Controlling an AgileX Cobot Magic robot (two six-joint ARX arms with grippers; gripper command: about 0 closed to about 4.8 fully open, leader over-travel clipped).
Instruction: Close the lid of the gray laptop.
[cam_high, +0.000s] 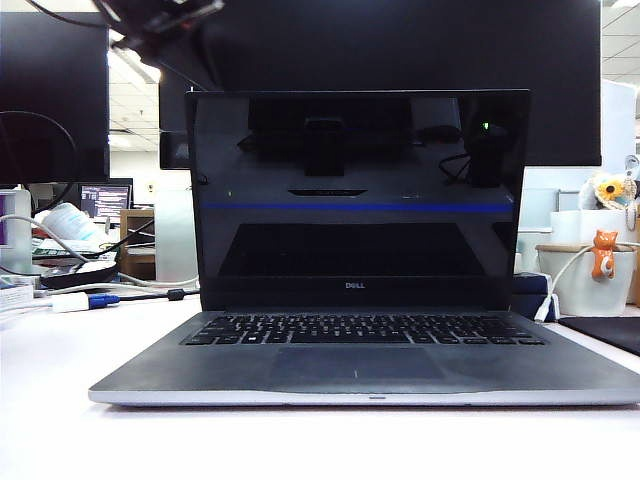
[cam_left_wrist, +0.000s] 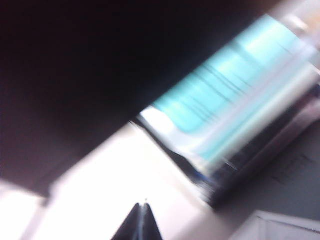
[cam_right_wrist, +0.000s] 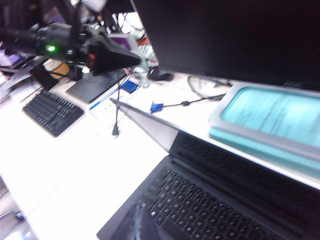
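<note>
Left tool (cam_left_wrist: 143, 222) above lid's (cam_high: 355, 200) top-left corner; right tool unseen.

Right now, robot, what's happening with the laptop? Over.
Left claw shut, close by lid's top edge, not touching. Right claw blurred over keyboard, shut. Open gray laptop, lid upright. Nothing blocking.
</note>
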